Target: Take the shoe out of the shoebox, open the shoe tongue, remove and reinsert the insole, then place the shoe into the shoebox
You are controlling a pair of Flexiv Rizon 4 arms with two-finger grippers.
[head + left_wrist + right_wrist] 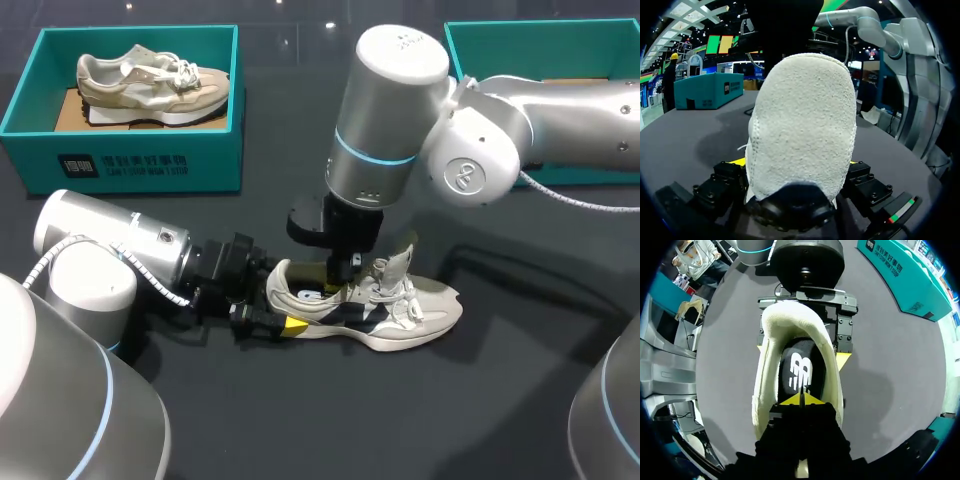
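1. Head view. A pale shoe [420, 315] lay on its sole near the middle of the dark counter [500, 400], toe to the right and tongue raised. The left end effector [285, 318], entering from the left, was clamped on the heel, one yellow tip showing beside the sole. The right arm reached past the middle from the right; the right end effector [345, 280] pointed straight down into the shoe's opening. A teal shoebox [130, 155] stood at the far left with a second shoe [150, 85] inside; another teal box [530, 50] stood at the far right, partly hidden by the right arm.

2. Left wrist view. The shoe's fuzzy heel [802, 125] stood upright between the left end effector's fingers, a sliver of yellow visible on either side of it. The shoebox [707, 90] was well apart, beyond the shoe.

3. Right wrist view. Looking down into the shoe, the right end effector [801, 400] had its two yellow tips together, held above the black insole [800, 370], which lay flat inside. Ahead of it, the left end effector's fingers [843, 359] pressed the heel from both sides.
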